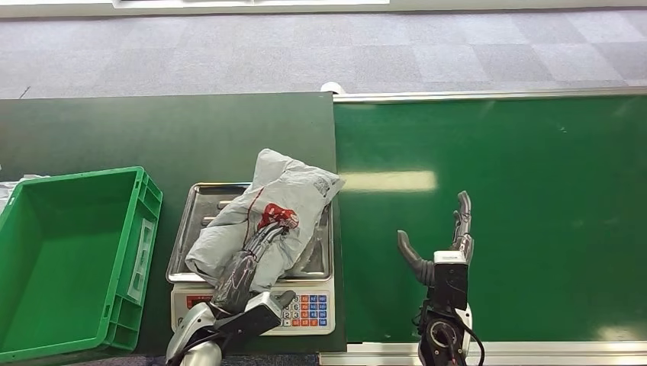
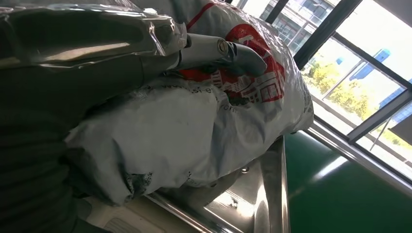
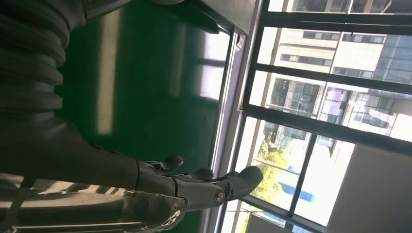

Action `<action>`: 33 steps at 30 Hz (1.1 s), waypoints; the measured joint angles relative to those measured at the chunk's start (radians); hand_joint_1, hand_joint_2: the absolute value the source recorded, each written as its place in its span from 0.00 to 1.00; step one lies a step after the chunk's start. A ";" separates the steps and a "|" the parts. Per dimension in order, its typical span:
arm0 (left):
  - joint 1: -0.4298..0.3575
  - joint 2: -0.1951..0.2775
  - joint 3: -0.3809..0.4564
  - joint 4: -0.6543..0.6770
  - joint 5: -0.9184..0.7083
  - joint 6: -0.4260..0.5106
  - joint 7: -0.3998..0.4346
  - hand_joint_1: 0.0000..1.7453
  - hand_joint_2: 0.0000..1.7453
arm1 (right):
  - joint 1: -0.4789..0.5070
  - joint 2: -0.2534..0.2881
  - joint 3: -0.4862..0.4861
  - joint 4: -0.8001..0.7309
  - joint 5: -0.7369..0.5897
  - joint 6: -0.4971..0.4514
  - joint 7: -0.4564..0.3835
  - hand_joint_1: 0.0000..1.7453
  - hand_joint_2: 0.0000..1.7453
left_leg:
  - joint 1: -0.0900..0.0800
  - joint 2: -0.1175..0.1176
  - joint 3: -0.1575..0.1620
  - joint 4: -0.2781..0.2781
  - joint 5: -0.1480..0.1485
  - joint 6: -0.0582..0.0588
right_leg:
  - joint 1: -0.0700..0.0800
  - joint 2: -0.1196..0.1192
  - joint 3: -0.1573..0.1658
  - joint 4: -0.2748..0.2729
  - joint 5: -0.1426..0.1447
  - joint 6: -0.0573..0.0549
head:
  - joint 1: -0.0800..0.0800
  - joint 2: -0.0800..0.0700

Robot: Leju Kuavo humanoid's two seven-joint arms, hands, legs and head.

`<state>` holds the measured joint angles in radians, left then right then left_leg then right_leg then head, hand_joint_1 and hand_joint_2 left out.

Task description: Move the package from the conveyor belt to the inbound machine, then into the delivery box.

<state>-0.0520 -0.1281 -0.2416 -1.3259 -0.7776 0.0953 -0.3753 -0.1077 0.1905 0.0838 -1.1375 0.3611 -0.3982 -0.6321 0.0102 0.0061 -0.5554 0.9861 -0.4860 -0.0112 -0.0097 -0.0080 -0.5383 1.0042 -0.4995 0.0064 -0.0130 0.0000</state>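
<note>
- Left hand [image 1: 259, 248] lies on top of the grey package [image 1: 267, 217], its fingers extended over the red printed patch; from the left wrist view a finger [image 2: 228, 51] presses onto that patch, but I judge the hand to be just resting on the bag rather than gripping it.
- Package sits slumped in the steel tray of the inbound machine [image 1: 194, 229] (a weighing scale with a keypad at its 6 o'clock edge), spilling over the tray's rim toward 1 o'clock. That placement suggests the 1st leg of the task is done and the weighing stop is the reason it lies here.
- Green delivery box [image 1: 145, 221] stands just beside the machine at its 9 o'clock, open side up, ready to receive the bag.
- Right hand [image 1: 446, 244] hovers above the conveyor belt [image 1: 534, 191] at the machine's 3 o'clock, fingers spread apart and holding nothing, probably parked clear of the transfer.
</note>
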 joint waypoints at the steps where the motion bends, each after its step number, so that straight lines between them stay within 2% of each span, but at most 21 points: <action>1: -0.004 0.000 0.000 0.008 0.000 0.000 0.000 0.00 1.00 | 0.000 0.001 -0.003 0.004 0.004 0.002 0.001 0.00 1.00 | 0.000 0.000 0.000 0.000 0.000 0.000 | 0.000 0.000 0.000 0.000 0.000 0.000 | 0.000 0.000; 22: -0.027 -0.010 0.013 0.048 0.051 -0.012 -0.051 0.00 1.00 | 0.000 0.017 -0.050 0.040 0.038 0.027 0.002 0.00 1.00 | 0.000 0.000 0.000 0.000 0.000 0.000 | 0.000 0.000 0.000 0.000 0.000 0.000 | 0.000 0.000; 27: -0.027 -0.010 0.015 0.048 0.065 -0.015 -0.063 0.09 1.00 | -0.001 0.019 -0.056 0.046 0.040 0.027 0.002 0.00 1.00 | 0.000 0.000 0.000 0.000 0.000 0.000 | 0.000 0.000 0.000 0.000 0.000 0.000 | 0.000 0.000; 32: -0.027 -0.010 0.016 0.048 0.074 -0.020 -0.067 0.09 1.00 | -0.004 0.020 -0.060 0.054 0.040 0.028 0.001 0.00 1.00 | 0.000 0.000 0.000 0.000 0.000 0.000 | 0.000 0.000 0.000 0.000 0.000 0.000 | 0.000 0.000; 33: -0.027 -0.010 0.017 0.048 0.074 -0.020 -0.067 0.12 1.00 | -0.004 0.021 -0.061 0.055 0.040 0.028 0.000 0.00 1.00 | 0.000 0.000 0.000 0.000 0.000 0.000 | 0.000 0.000 0.000 0.000 0.000 0.000 | 0.000 0.000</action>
<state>-0.0792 -0.1385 -0.2245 -1.2779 -0.7037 0.0752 -0.4425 -0.1120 0.2112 0.0229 -1.0821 0.4009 -0.3704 -0.6316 0.0102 0.0059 -0.5553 0.9861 -0.4859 -0.0112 -0.0096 -0.0081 -0.5378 1.0042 -0.4994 0.0064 -0.0130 0.0000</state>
